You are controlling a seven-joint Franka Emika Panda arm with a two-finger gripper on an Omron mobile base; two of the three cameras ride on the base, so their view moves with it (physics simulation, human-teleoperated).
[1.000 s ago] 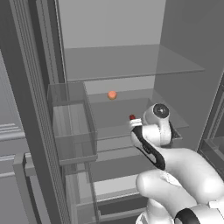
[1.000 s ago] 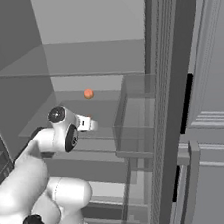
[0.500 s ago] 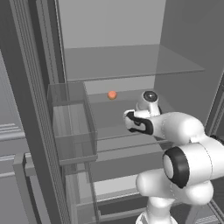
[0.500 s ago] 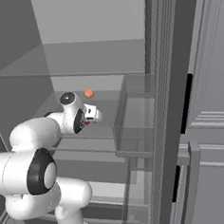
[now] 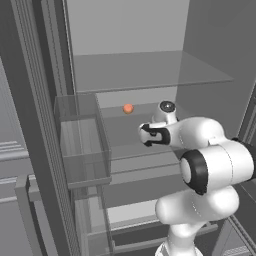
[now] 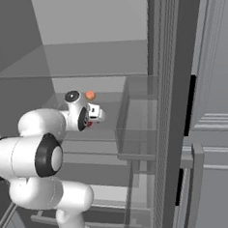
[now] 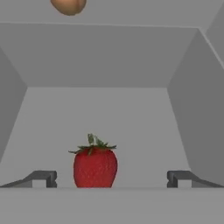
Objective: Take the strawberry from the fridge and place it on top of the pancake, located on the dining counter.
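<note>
**Strawberry framed between parted fingertips inside the fridge**

Where the hand view looks along the gripper (image 7: 112, 179), the strawberry (image 7: 95, 167) lies on its side on the pale grey floor of a fridge shelf, between the two dark finger tips (image 7: 43, 178) and nearer the one on the left of that view. Its body is a saturated red, blunt and almost barrel-shaped, and a small crown of green leaves spreads from its top. No finger touches the fruit: the jaws stand wide apart, one tip on each side, with bare shelf showing between each tip and the berry. At the upper edge of the same view sits part of a rounded orange-tan object (image 7: 68, 5), farther back than the strawberry.

In the two base views the same orange ball (image 5: 128, 108) lies on a glass shelf (image 5: 150, 70) level's lower neighbour, toward the rear wall, just beyond the robot's hand. A small spot of red (image 6: 89, 123) shows beside the hand in the right base view. The white arm (image 5: 215, 165) reaches into the open fridge (image 5: 125, 30), whose interior is pale grey. A clear door bin (image 5: 82, 145) hangs at the left in the left base view. Light grey panelled cabinets (image 6: 218, 127) flank the opening in the right base view.
</note>
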